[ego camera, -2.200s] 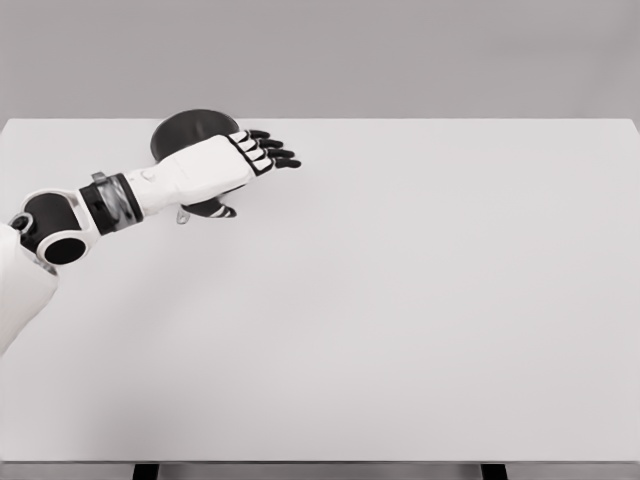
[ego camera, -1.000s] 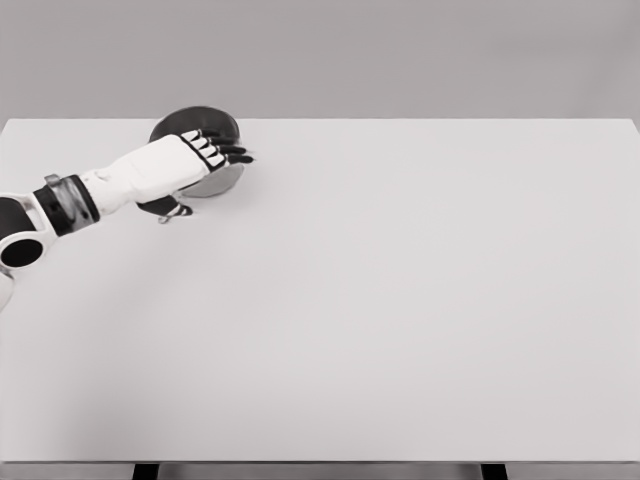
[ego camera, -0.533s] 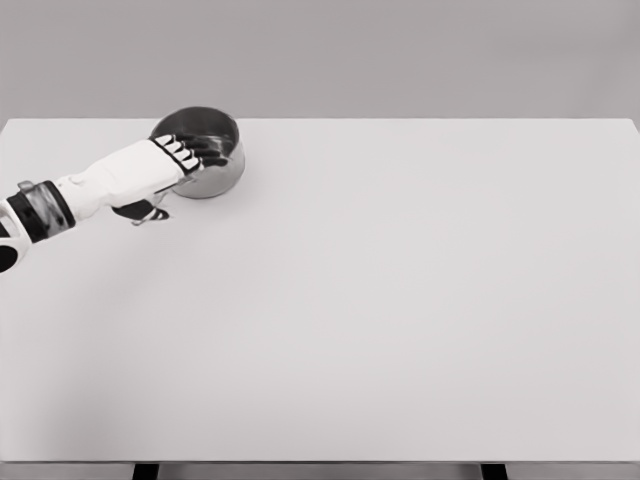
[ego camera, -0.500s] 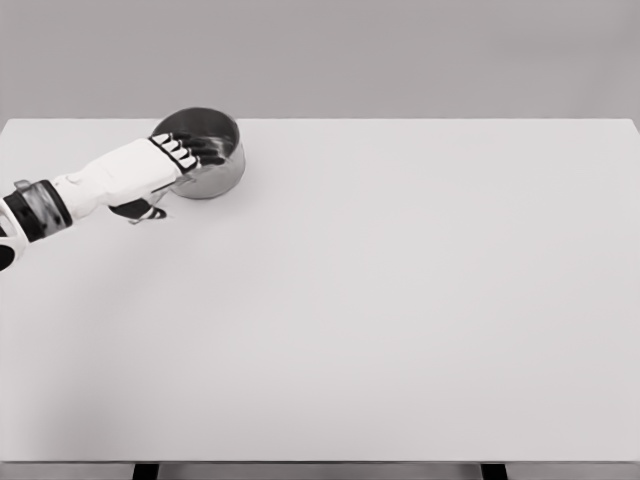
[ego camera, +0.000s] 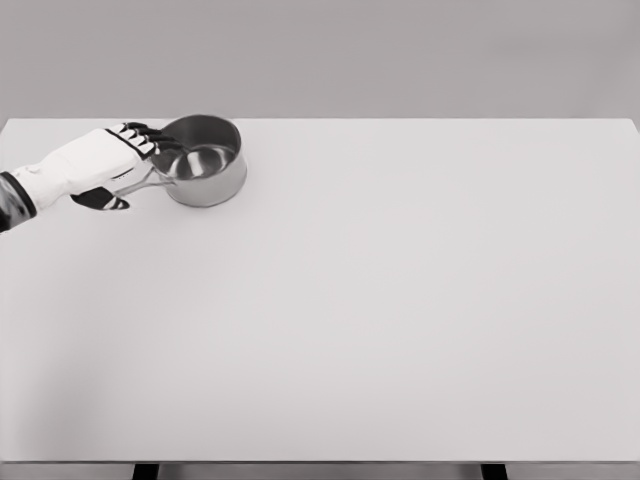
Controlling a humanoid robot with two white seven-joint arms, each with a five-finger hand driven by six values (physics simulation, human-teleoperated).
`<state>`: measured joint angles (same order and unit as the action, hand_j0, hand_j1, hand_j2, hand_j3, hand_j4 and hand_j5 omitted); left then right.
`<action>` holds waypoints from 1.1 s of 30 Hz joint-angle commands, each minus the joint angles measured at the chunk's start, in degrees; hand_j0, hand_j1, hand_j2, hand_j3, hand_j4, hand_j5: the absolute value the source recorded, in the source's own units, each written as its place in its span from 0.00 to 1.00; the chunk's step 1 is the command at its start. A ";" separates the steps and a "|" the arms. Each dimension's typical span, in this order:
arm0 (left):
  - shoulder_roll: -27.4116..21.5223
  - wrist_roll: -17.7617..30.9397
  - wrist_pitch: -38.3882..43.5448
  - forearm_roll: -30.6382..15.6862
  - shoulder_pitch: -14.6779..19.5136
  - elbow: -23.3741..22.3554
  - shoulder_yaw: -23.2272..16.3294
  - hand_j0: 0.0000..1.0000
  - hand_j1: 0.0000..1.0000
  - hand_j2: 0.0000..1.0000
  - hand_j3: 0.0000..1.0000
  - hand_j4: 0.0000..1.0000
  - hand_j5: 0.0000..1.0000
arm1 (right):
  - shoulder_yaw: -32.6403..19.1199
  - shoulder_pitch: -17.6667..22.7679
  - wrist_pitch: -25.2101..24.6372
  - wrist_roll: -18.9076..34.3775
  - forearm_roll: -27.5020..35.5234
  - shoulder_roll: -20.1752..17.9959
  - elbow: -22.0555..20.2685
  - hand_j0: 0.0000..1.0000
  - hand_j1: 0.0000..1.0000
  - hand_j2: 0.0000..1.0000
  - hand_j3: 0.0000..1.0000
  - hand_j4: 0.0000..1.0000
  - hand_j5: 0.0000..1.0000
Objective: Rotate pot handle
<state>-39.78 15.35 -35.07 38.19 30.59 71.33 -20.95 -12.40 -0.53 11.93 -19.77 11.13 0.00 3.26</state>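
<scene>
My left hand lies over most of the pot's handle, so only a short metal stretch shows between my palm and the pot, and I cannot tell whether my fingers actually touch the rim or hover just above it. My forearm is cut off by the picture's left edge just past the dark wrist band. The table runs out of frame at both sides, and its front legs are clipped by the bottom edge.
</scene>
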 commanded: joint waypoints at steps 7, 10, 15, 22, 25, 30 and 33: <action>-0.03 0.03 0.07 -0.22 1.23 -4.44 0.64 1.00 1.00 1.00 1.00 1.00 1.00 | 0.01 0.00 0.02 0.00 0.03 0.00 0.00 1.00 1.00 1.00 1.00 1.00 1.00; -0.03 0.03 0.07 -0.22 2.46 -6.11 0.64 1.00 1.00 1.00 1.00 1.00 1.00 | 0.01 0.00 0.02 0.00 0.03 0.00 0.00 1.00 1.00 1.00 1.00 1.00 1.00; -0.03 0.03 0.07 -0.13 3.34 -6.29 0.64 1.00 1.00 1.00 1.00 1.00 1.00 | 0.01 0.00 0.02 0.00 0.03 0.00 0.00 1.00 1.00 1.00 1.00 1.00 1.00; 0.05 0.03 0.07 -0.13 4.04 -7.96 0.64 1.00 1.00 1.00 1.00 1.00 1.00 | 0.01 0.00 0.02 0.00 0.03 0.00 0.00 1.00 1.00 1.00 1.00 1.00 1.00; 0.05 0.03 0.07 -0.13 4.48 -8.05 0.56 1.00 1.00 1.00 1.00 1.00 1.00 | 0.01 0.00 0.02 0.00 0.03 0.00 0.00 1.00 1.00 1.00 1.00 1.00 1.00; 0.76 0.03 0.07 1.80 5.54 -10.51 0.64 1.00 1.00 1.00 1.00 1.00 1.00 | 0.01 0.00 0.02 0.00 0.03 0.00 0.00 1.00 1.00 1.00 1.00 1.00 1.00; 0.76 0.03 0.07 1.80 5.71 -10.59 0.64 1.00 1.00 1.00 1.00 1.00 1.00 | 0.01 0.00 0.02 0.00 0.03 0.00 0.00 1.00 1.00 1.00 1.00 1.00 1.00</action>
<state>-39.07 15.42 -35.08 40.18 36.47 61.07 -20.36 -12.40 -0.53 11.93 -19.77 11.12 0.00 3.26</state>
